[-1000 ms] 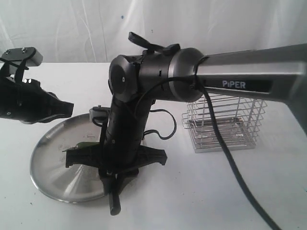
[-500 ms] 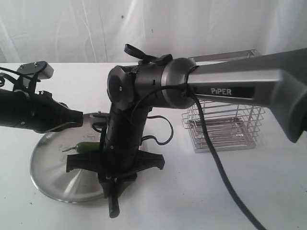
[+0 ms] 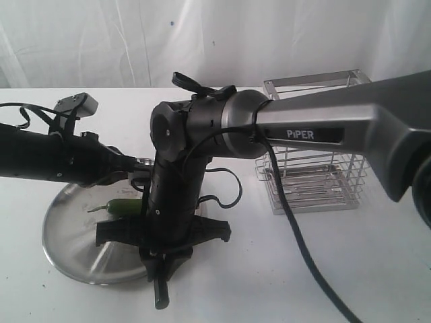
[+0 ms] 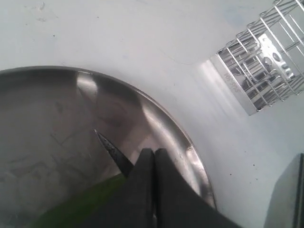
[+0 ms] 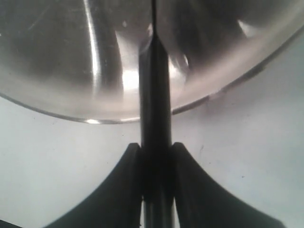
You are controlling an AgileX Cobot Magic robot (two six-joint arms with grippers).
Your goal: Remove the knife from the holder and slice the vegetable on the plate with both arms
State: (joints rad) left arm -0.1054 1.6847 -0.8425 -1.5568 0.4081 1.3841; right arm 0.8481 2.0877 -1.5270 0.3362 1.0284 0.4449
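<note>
Clamping the knife (image 5: 154,95) in my right gripper (image 5: 156,178), I'd pin the vegetable (image 3: 123,206) on the plate (image 3: 71,245) with the closed left gripper (image 4: 154,164) before slicing squarely.

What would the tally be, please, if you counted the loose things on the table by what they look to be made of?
Bare metal: 2, the plate and the wire holder.
Black-handled tool: 1, the knife, gripped in the right claw.
Green produce: 1, the vegetable on the plate.
Total: 4
</note>
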